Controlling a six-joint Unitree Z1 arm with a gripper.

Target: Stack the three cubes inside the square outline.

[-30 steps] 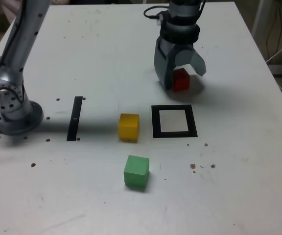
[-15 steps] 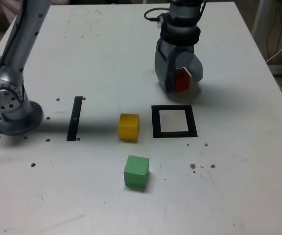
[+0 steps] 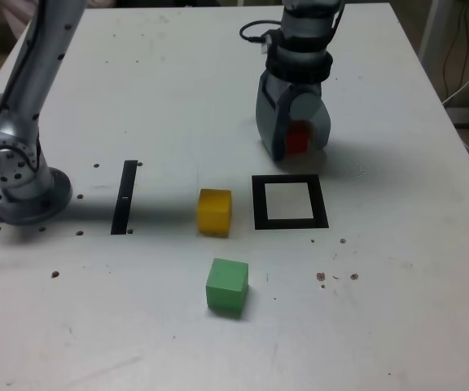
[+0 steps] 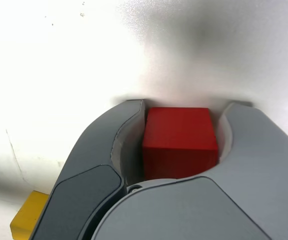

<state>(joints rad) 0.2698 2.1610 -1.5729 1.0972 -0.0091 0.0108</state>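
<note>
Wrist view: fingers (image 4: 181,107) clamp red cube (image 4: 180,142); table (image 3: 161,81) surrounds, yellow cube partly in view at lower left.

- A wide white matte table (image 3: 161,90) fills nearly the whole exterior view, speckled with small dark marks.
- Past its far right corner, white cables (image 3: 462,77) hang beside a pale metal frame leg (image 3: 435,32).
- Soft shadows lie across the tabletop.

A white table (image 3: 161,90) is seen, marked by a narrow black strip (image 3: 124,196) and scattered dark specks (image 3: 336,275) (some near its front edge).
</note>
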